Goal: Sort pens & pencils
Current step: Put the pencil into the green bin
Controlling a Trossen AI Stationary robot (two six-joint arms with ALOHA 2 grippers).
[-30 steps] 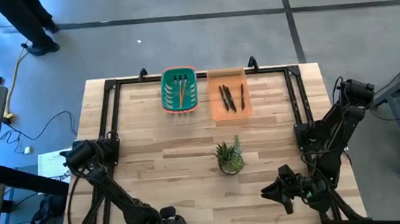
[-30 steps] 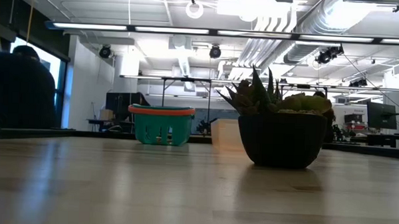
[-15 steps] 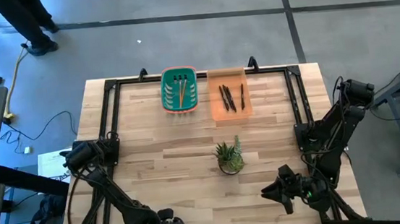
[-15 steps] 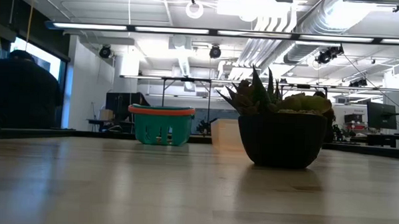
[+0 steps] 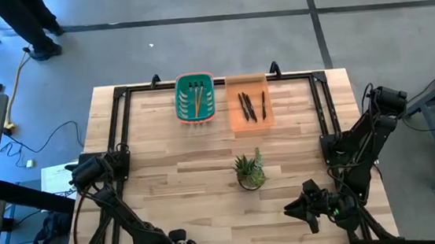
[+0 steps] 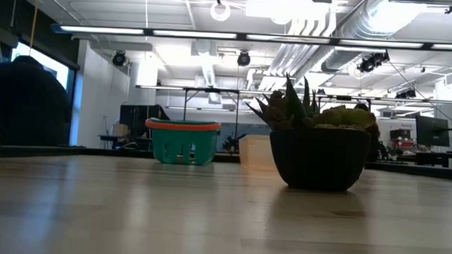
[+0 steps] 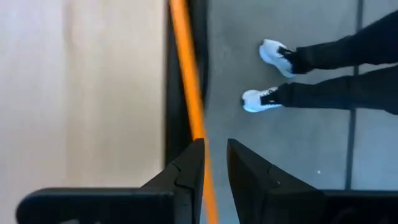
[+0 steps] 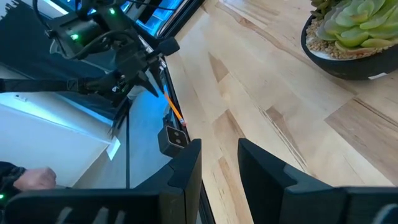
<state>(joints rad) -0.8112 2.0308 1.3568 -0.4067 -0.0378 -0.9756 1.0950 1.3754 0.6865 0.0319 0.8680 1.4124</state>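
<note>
The left gripper (image 7: 214, 155), off the bench's near edge, pinches a pencil (image 7: 189, 99); the right gripper (image 8: 219, 155) is partly open. Pencils (image 5: 197, 100) fill the green basket (image 5: 193, 82), pens (image 5: 249, 106) the orange tray (image 5: 246, 82), along the far edge

We see potted succulent (image 5: 249, 171) on table (image 5: 165, 154), near right end effector (image 5: 291, 208), just beyond its tips. We note person's white shoes (image 7: 268, 74) on floor ahead of left end effector (image 7: 215, 163).

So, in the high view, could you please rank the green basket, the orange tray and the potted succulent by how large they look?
Largest to smallest, as seen from above:
1. orange tray, slightly the biggest footprint
2. green basket, close behind, so these two are nearly alike
3. potted succulent, clearly the smallest
</note>
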